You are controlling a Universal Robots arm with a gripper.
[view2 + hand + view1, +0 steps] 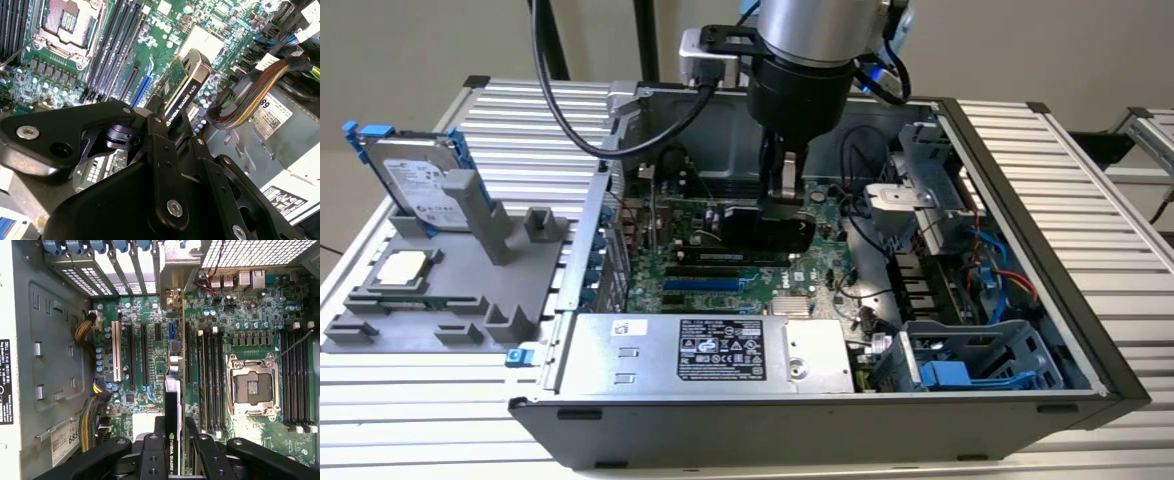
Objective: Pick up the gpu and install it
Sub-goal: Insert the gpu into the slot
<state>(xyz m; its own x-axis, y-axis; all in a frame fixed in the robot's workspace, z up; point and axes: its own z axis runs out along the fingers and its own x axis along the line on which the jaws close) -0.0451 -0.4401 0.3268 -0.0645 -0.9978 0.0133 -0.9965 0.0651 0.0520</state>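
The gpu (pixel 770 232) is clamped edge-up in the gripper (pixel 783 200). Its long axis is laid along the motherboard (pixel 720 275) slots directly beneath the fingers (pixel 153 460).

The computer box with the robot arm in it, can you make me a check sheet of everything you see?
Surface: slatted metal table under an open computer case.
Job's things: gpu held on edge over the green motherboard, above the expansion slots; whether it is seated cannot be told.
Clutter: hard drive with blue rails standing in a grey holder, a silver CPU chip lying in the same holder.
Grippers: gripper shut on the gpu's top edge.
Cables: bundled power wires beside the power supply; black hose along the arm.
Surroundings: plain beige wall.
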